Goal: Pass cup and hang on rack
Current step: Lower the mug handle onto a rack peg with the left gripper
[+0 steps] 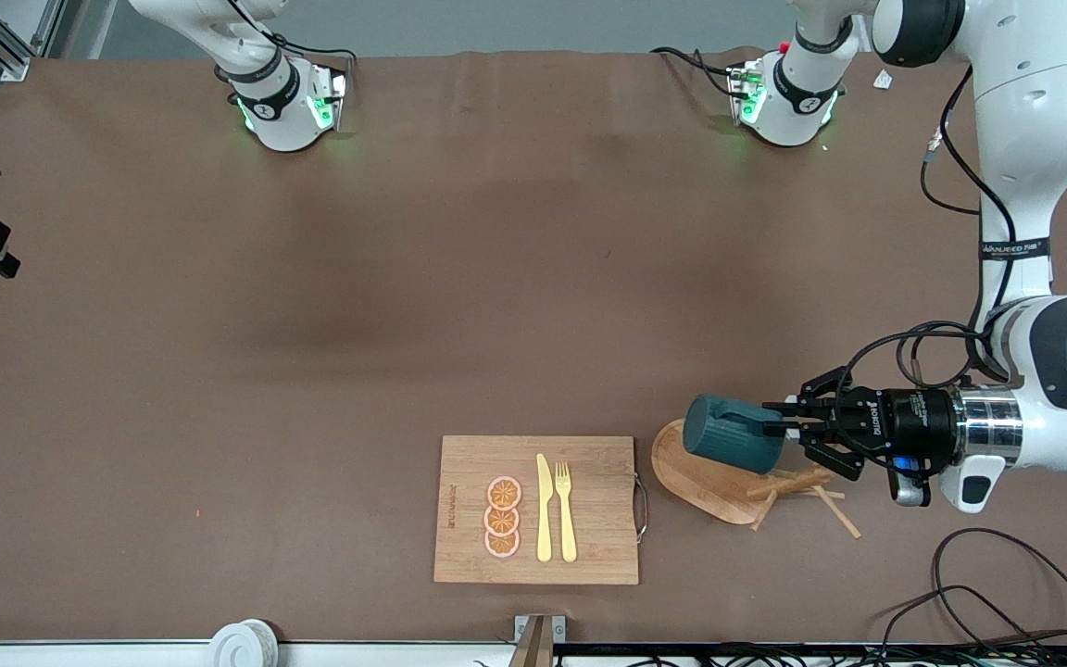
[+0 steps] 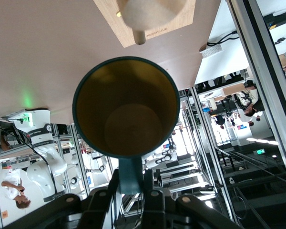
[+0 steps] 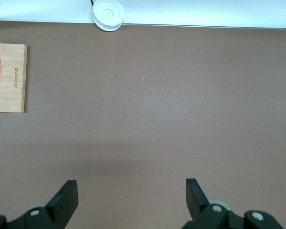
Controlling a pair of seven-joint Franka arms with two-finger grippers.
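Note:
The dark teal cup (image 1: 730,433) lies on its side in the air over the oval base of the wooden rack (image 1: 693,474). My left gripper (image 1: 774,421) is shut on the cup's loop handle. In the left wrist view the cup's yellowish inside (image 2: 128,114) faces the camera, and its handle sits between the fingers of my left gripper (image 2: 131,180). A peg tip of the rack (image 2: 139,36) shows just past the cup's rim. The rack's thin pegs (image 1: 802,486) spread out below my left gripper. My right gripper (image 3: 131,195) is open and empty over bare table; its fingers show at the left edge of the front view.
A bamboo cutting board (image 1: 538,509) with orange slices, a yellow knife and a fork lies beside the rack, toward the right arm's end. A white roll (image 1: 242,644) sits at the table's front edge. Cables (image 1: 1006,593) loop near the left arm's end.

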